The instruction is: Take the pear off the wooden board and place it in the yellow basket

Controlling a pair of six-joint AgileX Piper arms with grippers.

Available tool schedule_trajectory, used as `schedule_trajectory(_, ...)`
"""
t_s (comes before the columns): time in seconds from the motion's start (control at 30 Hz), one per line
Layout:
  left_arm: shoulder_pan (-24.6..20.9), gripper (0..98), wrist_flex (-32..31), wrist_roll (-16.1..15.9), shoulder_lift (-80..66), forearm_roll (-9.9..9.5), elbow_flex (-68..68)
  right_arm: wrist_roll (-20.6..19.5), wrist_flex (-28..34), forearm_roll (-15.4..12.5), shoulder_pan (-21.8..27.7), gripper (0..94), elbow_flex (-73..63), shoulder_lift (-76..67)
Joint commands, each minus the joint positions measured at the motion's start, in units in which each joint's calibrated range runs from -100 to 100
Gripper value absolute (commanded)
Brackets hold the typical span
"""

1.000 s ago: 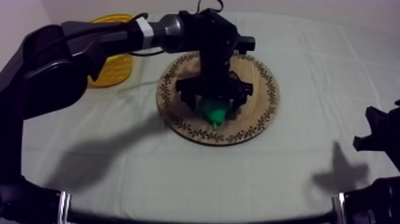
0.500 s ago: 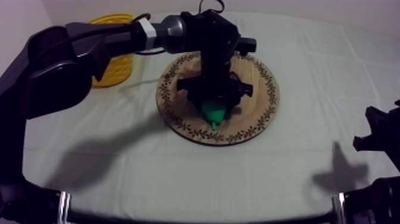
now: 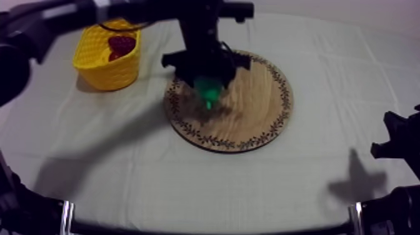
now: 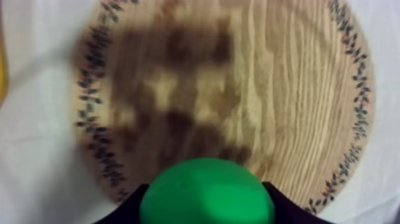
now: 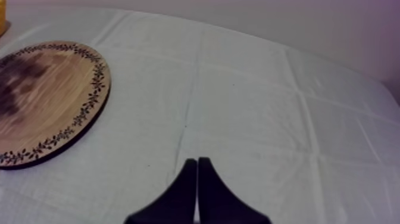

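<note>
The left arm (image 3: 56, 15) comes in from the upper left of the top view, its dark links stretched long and nearly level high over the surface (image 3: 125, 181), and its wrist turns straight down. The left tool (image 3: 207, 86) hangs from that wrist with its tips downward, its two black fingers (image 4: 286, 210) spread wide and closed on either flank of the pear (image 4: 206, 193). The right arm (image 3: 398, 142) sits folded low at the right edge of the surface, well apart from the left arm. The right tool (image 5: 197, 167) points forward, low over the surface, its fingers (image 5: 186, 189) pressed together into a narrow wedge with nothing between them.
</note>
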Motion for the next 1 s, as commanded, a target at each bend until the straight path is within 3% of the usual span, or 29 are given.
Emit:
schedule_trajectory(0.0, -0.76, 45.7, -0.13, -0.94, -8.28, -0.25, 4.48, 0.02, -0.04, 0.01, 0.0, 0.5, 0.05, 0.01)
schedule_trajectory(0.17, -3.26, 45.9, -0.18, -4.0, -19.92, -1.34, 15.82, 0.02, -0.04, 0.01, 0.0, 0.5, 0.05, 0.01)
schedule_trajectory(0.3, -5.95, 48.0, -2.07, -5.6, -27.44, -3.67, 21.75, 0.02, -0.04, 0.01, 0.0, 0.5, 0.05, 0.01)
schedule_trajectory(0.57, -12.36, 50.4, -7.28, -8.42, -32.24, -7.71, 19.55, 0.02, -0.04, 0.01, 0.0, 0.5, 0.05, 0.01)
schedule_trajectory(0.83, -17.13, 49.1, -22.46, -7.98, -30.28, -14.08, 20.19, 0.02, -0.04, 0.01, 0.0, 0.5, 0.05, 0.01)
schedule_trajectory(0.97, -19.72, 47.6, -28.0, -7.73, -27.67, -15.73, 20.96, 0.02, -0.04, 0.01, 0.0, 0.5, 0.05, 0.01)
